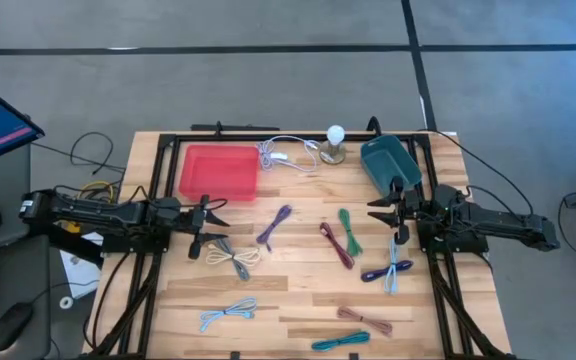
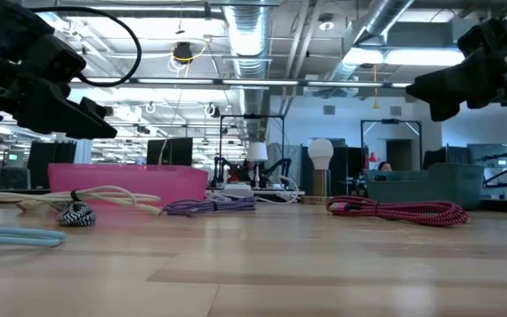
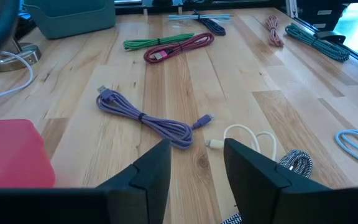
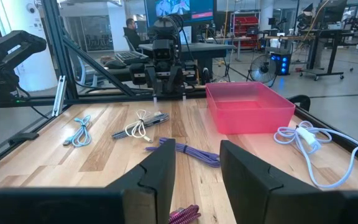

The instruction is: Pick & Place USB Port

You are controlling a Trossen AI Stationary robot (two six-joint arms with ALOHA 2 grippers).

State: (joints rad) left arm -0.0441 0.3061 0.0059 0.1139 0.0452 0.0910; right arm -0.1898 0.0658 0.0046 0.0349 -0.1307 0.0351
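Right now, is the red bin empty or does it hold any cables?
Empty. The high view shows the red bin with a bare floor; the bundled cables, like the purple cable, lie on the table.

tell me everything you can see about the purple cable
The purple cable is a thin, flexible cord bundled into a long narrow coil, cinched near its middle by a dark tie. A connector sticks out at each end. It lies flat on the bare wooden table, slanted, near the centre, in front of the red bin. Nothing touches it but the tabletop; both pincers hang clear of it.
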